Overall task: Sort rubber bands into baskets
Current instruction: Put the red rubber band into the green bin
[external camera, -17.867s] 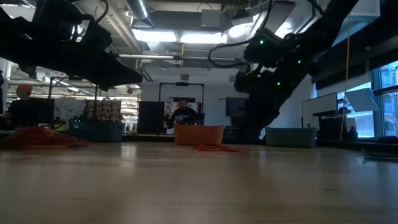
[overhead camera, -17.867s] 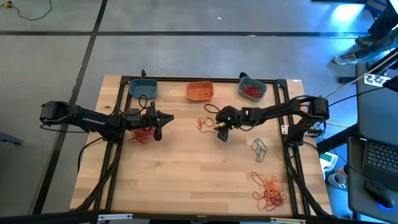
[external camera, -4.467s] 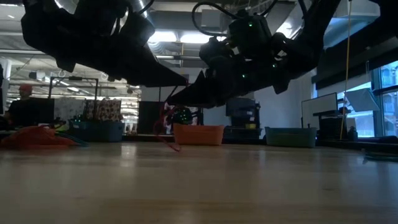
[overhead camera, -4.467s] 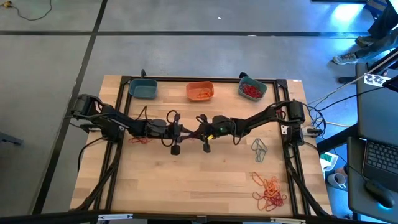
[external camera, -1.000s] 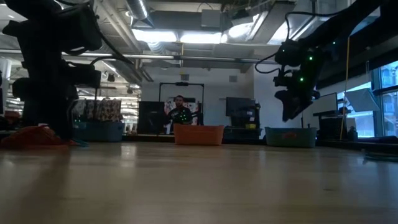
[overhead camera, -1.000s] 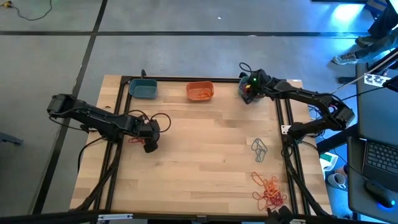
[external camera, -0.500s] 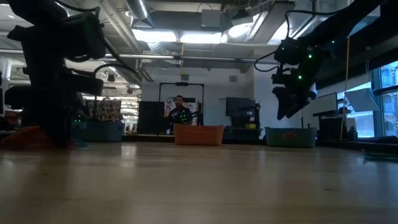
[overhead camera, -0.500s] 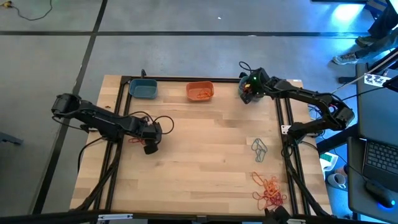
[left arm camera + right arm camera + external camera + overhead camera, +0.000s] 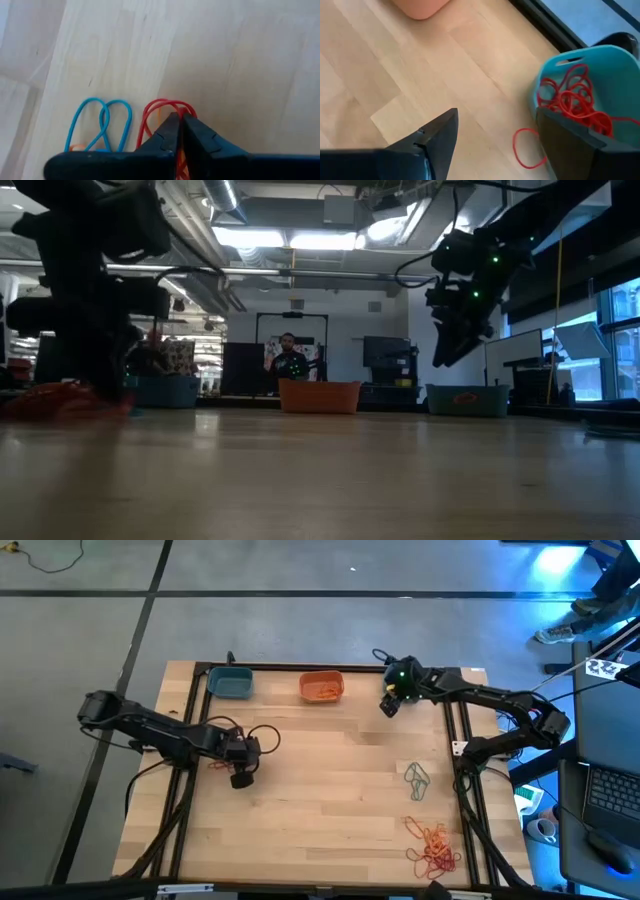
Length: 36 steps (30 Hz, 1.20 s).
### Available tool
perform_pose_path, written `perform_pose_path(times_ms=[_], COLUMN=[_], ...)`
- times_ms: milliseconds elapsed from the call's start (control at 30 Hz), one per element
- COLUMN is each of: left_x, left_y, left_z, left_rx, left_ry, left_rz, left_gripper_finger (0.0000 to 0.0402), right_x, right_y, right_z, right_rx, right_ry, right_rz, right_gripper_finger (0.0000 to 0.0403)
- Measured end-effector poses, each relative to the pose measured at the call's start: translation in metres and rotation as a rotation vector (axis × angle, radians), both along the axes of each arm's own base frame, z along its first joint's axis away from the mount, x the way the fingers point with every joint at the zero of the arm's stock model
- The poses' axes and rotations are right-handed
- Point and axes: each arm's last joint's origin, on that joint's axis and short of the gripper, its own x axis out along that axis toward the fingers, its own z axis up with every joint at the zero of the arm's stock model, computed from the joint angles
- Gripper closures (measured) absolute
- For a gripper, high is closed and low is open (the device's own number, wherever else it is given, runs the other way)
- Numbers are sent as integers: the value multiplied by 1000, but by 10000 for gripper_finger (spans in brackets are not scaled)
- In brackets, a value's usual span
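My left gripper [image 9: 178,121] points down at the table's left side, shut on a red rubber band [image 9: 167,106] from a small pile [image 9: 218,762]; a blue band [image 9: 101,122] lies beside it. My right gripper [image 9: 496,114] hangs open above the table [image 9: 330,790], just left of the right teal basket [image 9: 600,75], which holds red bands [image 9: 572,102]. One red band [image 9: 526,148] hangs out over that basket's near side. The orange basket [image 9: 321,687] and the left teal basket [image 9: 230,682] stand along the far edge. My left gripper pinches the red band between its two fingertips, which come steeply from above. The band's rounded loop end [image 9: 170,103] sticks out just ahead of the tips and lies flat on the wood. A strand [image 9: 180,160] runs back between the fingers.
Grey-teal bands [image 9: 417,780] lie at the right, and a heap of orange bands [image 9: 432,846] lies near the front right corner. A black frame [image 9: 196,710] borders the table. The middle of the wood is bare. A person [image 9: 289,360] stands far behind.
My right gripper has swung from above the right teal basket toward the table's left and a little nearer, and now hangs over bare wood beside that basket.
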Motion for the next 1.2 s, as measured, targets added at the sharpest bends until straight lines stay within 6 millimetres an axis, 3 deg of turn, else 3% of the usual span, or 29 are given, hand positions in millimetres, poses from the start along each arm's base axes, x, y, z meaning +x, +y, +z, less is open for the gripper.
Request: perform_pose_path(times_ms=[267, 467, 867, 1200], left_x=[3, 2, 14, 16], left_y=[0, 0, 3, 5], left_z=[11, 20, 25, 22], left_rx=[16, 12, 30, 36], left_ry=[-103, -179, -294, -280], left_rz=[-45, -47, -70, -61], left_gripper_finger=[397, 378, 371, 364], right_x=[2, 6, 36, 54], right_y=[1, 5, 36, 56], right_z=[0, 2, 9, 3], right_rx=[-11, 72, 13, 14], right_ry=[1, -91, -186, -185], right_rz=[0, 90, 295, 359], right_gripper_finger=[113, 92, 91, 91])
